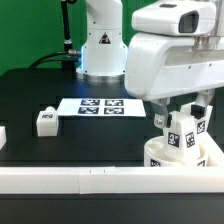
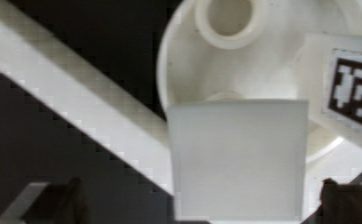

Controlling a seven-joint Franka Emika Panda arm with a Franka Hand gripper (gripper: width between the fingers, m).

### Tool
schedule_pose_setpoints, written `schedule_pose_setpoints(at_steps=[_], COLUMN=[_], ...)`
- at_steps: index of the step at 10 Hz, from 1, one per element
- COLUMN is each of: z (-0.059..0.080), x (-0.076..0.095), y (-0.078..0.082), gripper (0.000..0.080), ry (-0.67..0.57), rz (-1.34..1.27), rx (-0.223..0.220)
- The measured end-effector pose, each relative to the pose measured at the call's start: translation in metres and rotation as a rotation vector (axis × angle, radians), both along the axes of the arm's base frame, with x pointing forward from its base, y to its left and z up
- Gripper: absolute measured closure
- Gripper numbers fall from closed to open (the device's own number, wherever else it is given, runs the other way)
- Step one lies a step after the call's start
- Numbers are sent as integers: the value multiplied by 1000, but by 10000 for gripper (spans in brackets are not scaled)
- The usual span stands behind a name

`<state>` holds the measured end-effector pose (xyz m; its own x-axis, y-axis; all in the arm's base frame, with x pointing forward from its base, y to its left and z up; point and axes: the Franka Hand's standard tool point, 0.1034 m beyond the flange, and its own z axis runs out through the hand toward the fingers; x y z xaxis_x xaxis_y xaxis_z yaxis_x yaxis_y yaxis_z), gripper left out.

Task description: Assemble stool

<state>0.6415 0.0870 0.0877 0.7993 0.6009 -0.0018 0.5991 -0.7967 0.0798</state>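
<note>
Above the round seat the fingers stand wide open around an upright leg on the seat. Another leg lies well away on the desk.

White, glossy, rounded arm, bulky wrist housing with smooth curved shells and a grey seam between them. Behind it, white cylindrical base marked with a black triangular logo, ringed by a blue-lit band at the foot. Thin black cable running up beside the base. Light grey gripper below the wrist, fingertips dark, perhaps rubber-padded; too blurred to tell.
</note>
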Motion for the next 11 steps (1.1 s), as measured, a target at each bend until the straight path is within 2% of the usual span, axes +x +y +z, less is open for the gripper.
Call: schedule_pose_setpoints(at_steps=[2,9,11], z=[2,-1,-12], x=[1,1,-2], y=[13,6,3], gripper=[150,150,150], ry=[-9,-9,1], rz=[-15,-30,-35], rx=[4,4,-2])
